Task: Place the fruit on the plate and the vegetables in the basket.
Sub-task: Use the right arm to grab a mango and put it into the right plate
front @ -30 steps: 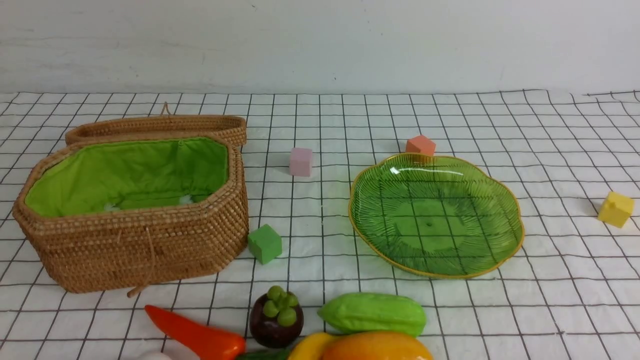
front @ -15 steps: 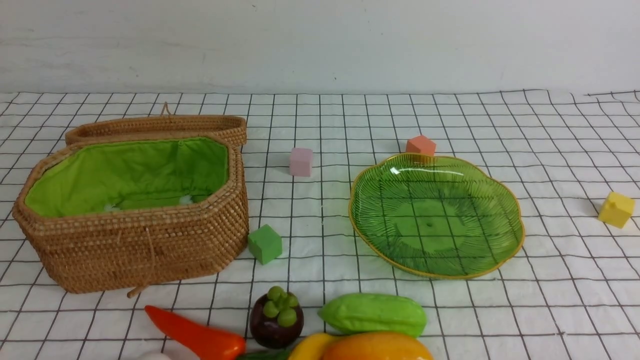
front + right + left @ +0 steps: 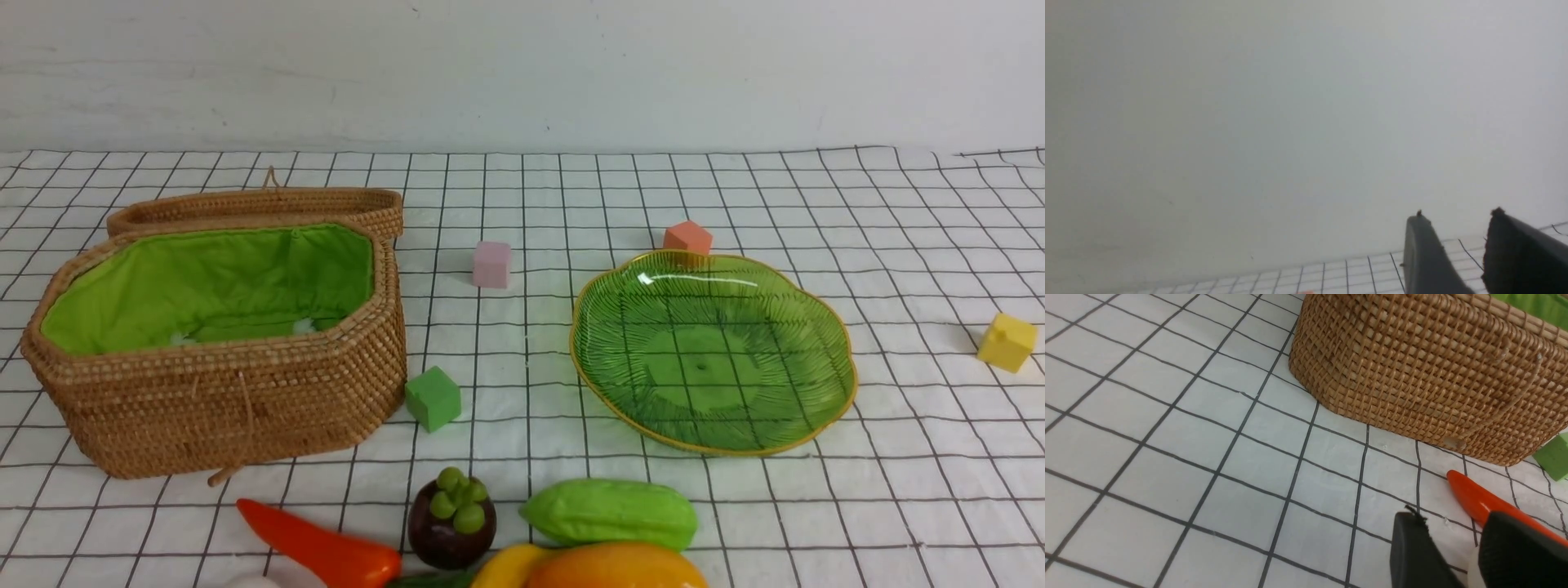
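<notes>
Mango [image 3: 616, 567] and radish [image 3: 251, 581] are cut off at the worktop's [image 3: 816, 523] near edge. Nothing has shifted. Left claw [image 3: 1449, 535] and right claw [image 3: 1457, 232] gape partway, empty.

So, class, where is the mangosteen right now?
In the front view, the mangosteen lies near the bottom, left of centre, between the red pepper and the green gourd.

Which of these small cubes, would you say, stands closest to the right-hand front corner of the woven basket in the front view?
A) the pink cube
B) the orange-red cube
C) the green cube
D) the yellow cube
C: the green cube sits right beside the basket, while the other cubes lie farther off.
</notes>
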